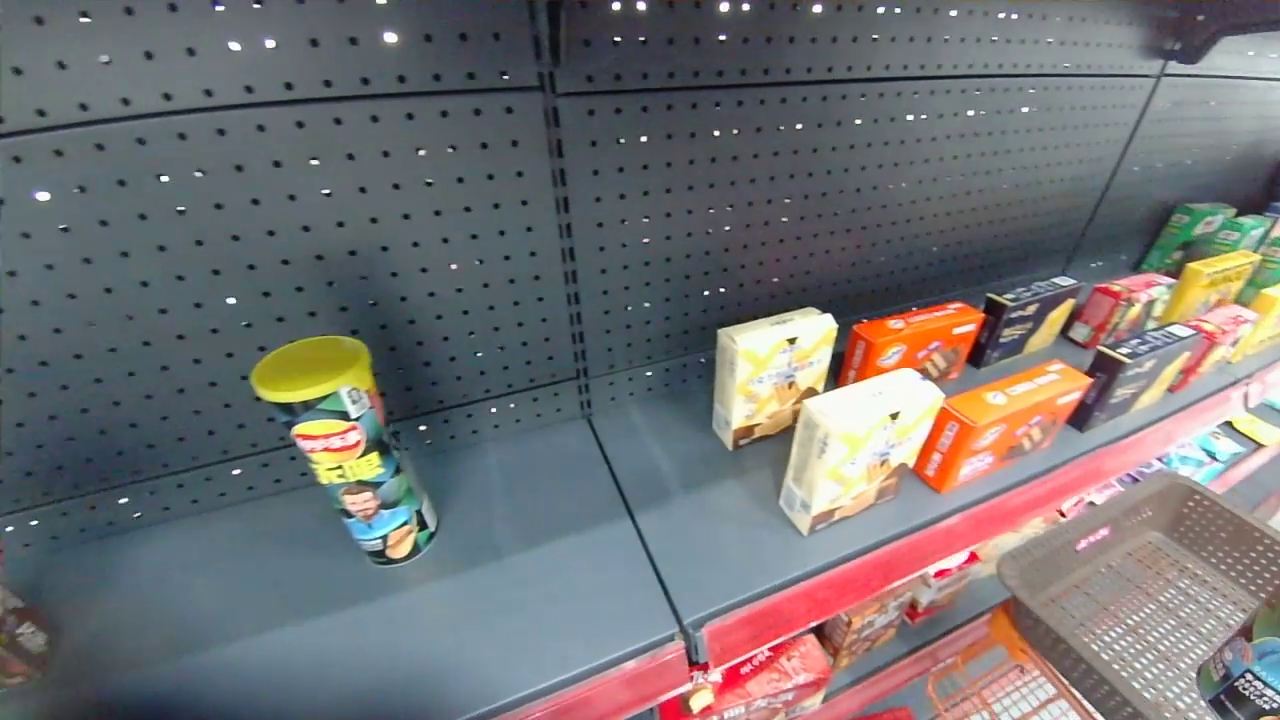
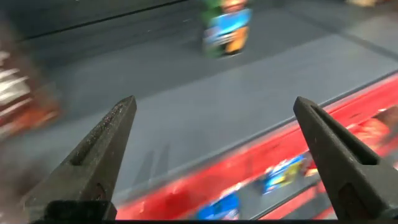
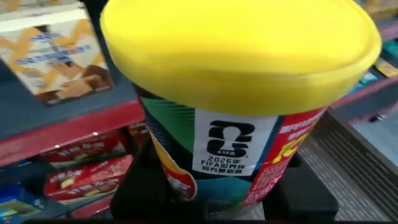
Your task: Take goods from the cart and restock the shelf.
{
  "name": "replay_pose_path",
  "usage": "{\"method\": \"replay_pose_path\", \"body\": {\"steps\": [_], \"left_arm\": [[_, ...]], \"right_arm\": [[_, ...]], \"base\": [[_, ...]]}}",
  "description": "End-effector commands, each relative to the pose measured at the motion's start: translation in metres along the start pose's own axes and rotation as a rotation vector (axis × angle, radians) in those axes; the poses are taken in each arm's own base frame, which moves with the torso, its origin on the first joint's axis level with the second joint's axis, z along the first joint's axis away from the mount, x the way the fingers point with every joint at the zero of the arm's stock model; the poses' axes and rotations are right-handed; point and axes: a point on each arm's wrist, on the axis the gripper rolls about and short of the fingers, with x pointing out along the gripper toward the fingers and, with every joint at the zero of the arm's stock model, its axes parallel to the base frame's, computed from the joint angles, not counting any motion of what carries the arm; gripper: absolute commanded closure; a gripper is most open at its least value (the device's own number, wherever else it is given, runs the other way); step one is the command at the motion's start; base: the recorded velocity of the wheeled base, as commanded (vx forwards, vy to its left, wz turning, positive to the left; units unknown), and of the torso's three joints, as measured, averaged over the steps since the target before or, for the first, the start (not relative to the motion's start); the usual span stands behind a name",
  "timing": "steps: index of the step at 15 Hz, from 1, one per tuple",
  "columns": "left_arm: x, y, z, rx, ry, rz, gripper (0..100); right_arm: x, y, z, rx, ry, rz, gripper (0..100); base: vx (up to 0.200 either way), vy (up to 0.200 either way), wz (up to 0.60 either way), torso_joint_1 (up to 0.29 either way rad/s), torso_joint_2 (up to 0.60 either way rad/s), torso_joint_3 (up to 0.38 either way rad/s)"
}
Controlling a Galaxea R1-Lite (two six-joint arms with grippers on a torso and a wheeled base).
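- Yellow-lidded chip cans, two: the standing can [image 1: 345,450] is upright on the grey shelf [image 1: 560,580], in the left bay near the back; the held can [image 3: 239,93] is clamped in the right gripper [image 3: 224,199], near the grey basket [image 1: 1130,580].
- Left gripper [image 2: 214,102] is spread wide and empty over the shelf's front.
- Two cream boxes [image 1: 775,375], two orange boxes [image 1: 1000,420] and two dark boxes [image 1: 1135,375] stand paired in the right bay.
- A perforated back panel [image 1: 800,200] rises behind, and the shelf has a red edge [image 1: 900,570].

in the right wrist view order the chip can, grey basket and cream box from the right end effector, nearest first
1. Yellow-lidded cylindrical chip can: held in the grip.
2. Grey plastic mesh basket: right beside the can.
3. Cream cardboard box: farthest, on the shelf.
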Motion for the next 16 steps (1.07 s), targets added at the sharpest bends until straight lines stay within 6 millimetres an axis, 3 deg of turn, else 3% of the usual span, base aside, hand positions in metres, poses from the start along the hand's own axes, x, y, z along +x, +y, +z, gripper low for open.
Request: {"method": "replay_pose_path", "body": {"steps": [1, 7, 9, 16], "left_arm": [[0.000, 0.000, 0.000, 0.000, 0.002, 0.001, 0], [0.000, 0.000, 0.000, 0.000, 0.002, -0.001, 0], [0.000, 0.000, 0.000, 0.000, 0.000, -0.001, 0], [0.000, 0.000, 0.000, 0.000, 0.002, -0.001, 0]], "right_arm": [[0.001, 0.000, -0.002, -0.002, 0.010, 0.002, 100], [-0.001, 0.001, -0.014, -0.002, 0.015, 0.002, 100], [-0.003, 0.001, -0.014, 0.003, 0.006, 0.006, 100], [-0.022, 0.004, 0.023, 0.014, -0.177, 0.205, 100]], "base": [[0.000, 0.000, 0.60, 0.002, 0.00, 0.007], [0.000, 0.000, 0.60, 0.002, 0.00, 0.005], [0.000, 0.000, 0.00, 0.000, 0.00, 0.000], [0.000, 0.000, 0.00, 0.000, 0.00, 0.000]]}}
